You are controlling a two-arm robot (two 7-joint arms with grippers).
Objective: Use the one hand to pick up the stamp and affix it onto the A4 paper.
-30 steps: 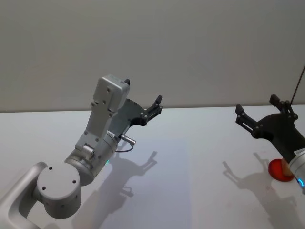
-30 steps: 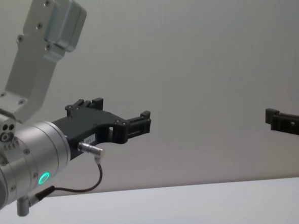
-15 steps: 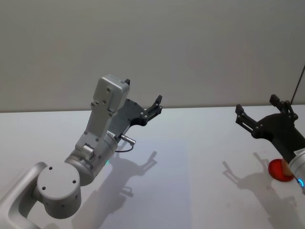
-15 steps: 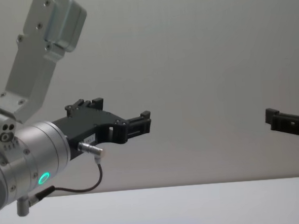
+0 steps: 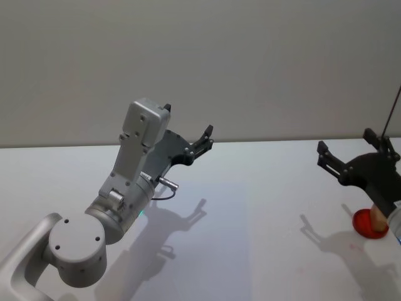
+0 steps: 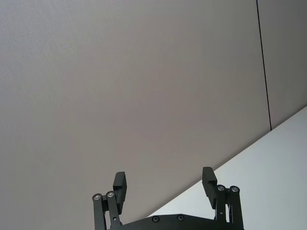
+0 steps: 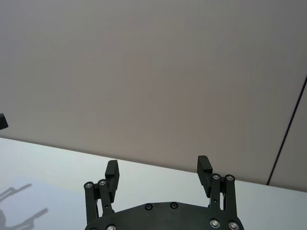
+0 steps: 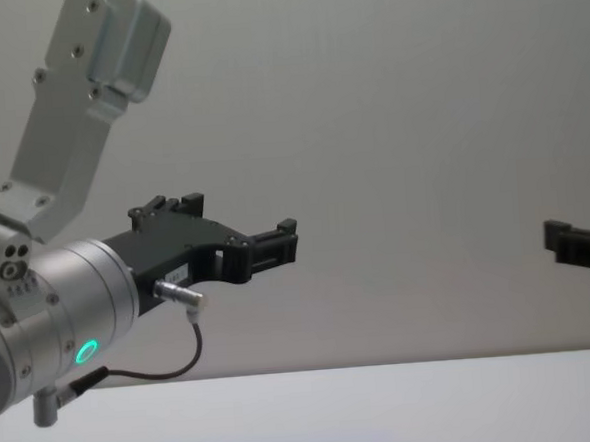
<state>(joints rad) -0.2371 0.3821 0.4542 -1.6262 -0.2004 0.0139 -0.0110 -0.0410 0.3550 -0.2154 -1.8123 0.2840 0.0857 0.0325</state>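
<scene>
The tan stamp (image 5: 376, 217) stands on a round red pad (image 5: 365, 224) at the table's right edge, partly hidden by my right wrist. Just above and behind it, my right gripper (image 5: 346, 143) is held up in the air, open and holding nothing; its spread fingers show in the right wrist view (image 7: 158, 168) and at the chest view's right edge (image 8: 575, 243). My left gripper (image 5: 205, 138) is raised over the table's back middle, open and holding nothing (image 6: 164, 181) (image 8: 288, 243). A faint paler sheet, the A4 paper (image 5: 216, 251), lies on the white table below it.
The white table (image 5: 282, 188) ends at a plain grey wall. My left arm's silver elbow (image 5: 78, 248) fills the near left. A thin dark line (image 5: 391, 110) runs down the wall at the far right.
My right gripper has shifted to the right, toward the table's right edge, still open. The left arm has not moved.
</scene>
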